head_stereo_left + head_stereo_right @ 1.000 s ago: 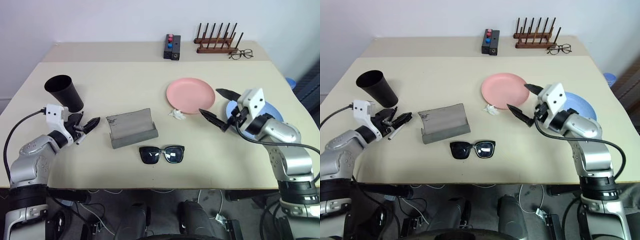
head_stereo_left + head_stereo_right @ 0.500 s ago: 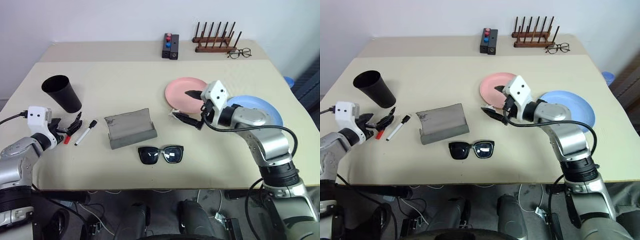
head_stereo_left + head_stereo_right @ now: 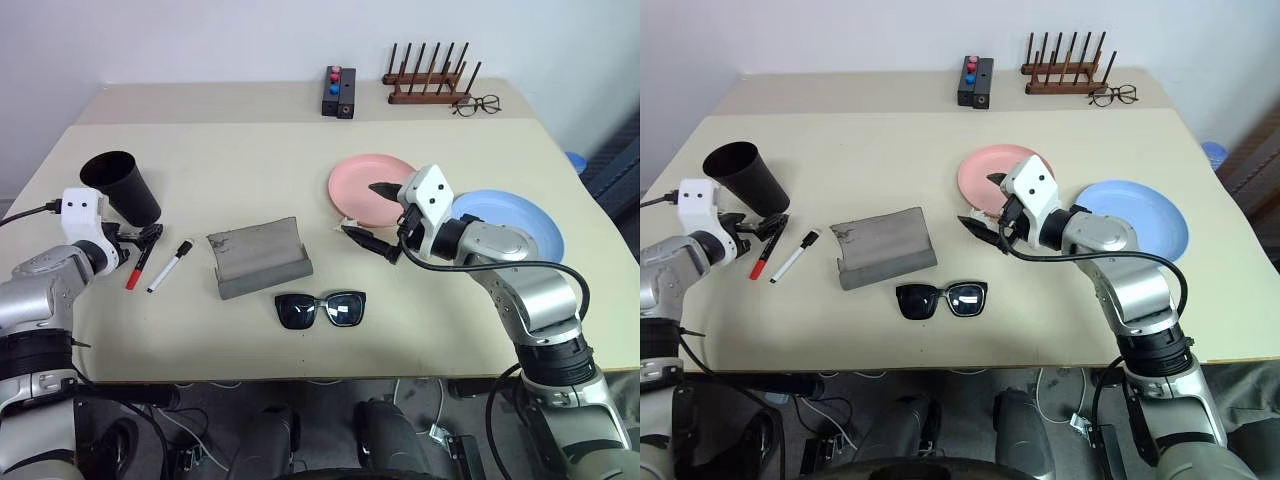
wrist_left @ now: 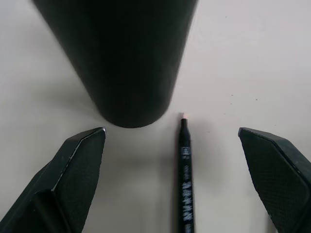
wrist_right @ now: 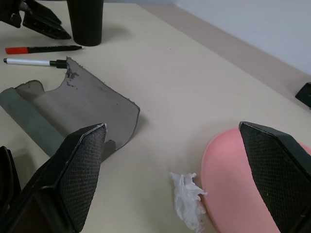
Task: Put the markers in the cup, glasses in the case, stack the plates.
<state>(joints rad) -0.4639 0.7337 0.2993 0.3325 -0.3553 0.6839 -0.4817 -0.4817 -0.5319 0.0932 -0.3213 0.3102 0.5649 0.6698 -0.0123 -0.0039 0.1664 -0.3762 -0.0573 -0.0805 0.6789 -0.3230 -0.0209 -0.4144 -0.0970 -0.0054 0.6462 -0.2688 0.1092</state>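
While a plain white wall closes off the room behind it, the beige table [image 3: 250, 160] carries everything, with a seam across its far part. At the far edge stand a wooden peg rack [image 3: 430, 75], clear-lens spectacles [image 3: 480, 104] and a black box [image 3: 339, 92] with coloured buttons.

The light blue plate [image 3: 505, 222] is partly covered by the right arm, and the salmon pink plate [image 3: 365, 186] by the right gripper [image 3: 372, 215], whose fingers stand wide apart and empty above a crumpled white scrap [image 5: 188, 206]. The left gripper [image 4: 182, 160], also spread and empty, sits just before the tall black cup [image 3: 120, 186], straddling the red-capped marker [image 3: 764, 250]; the white-barrelled marker [image 3: 170, 266] lies just beside it.

The grey felt case [image 3: 258, 257] lies open mid-table, its flap raised. The black sunglasses [image 3: 320, 307] rest nearer the front edge, folded.
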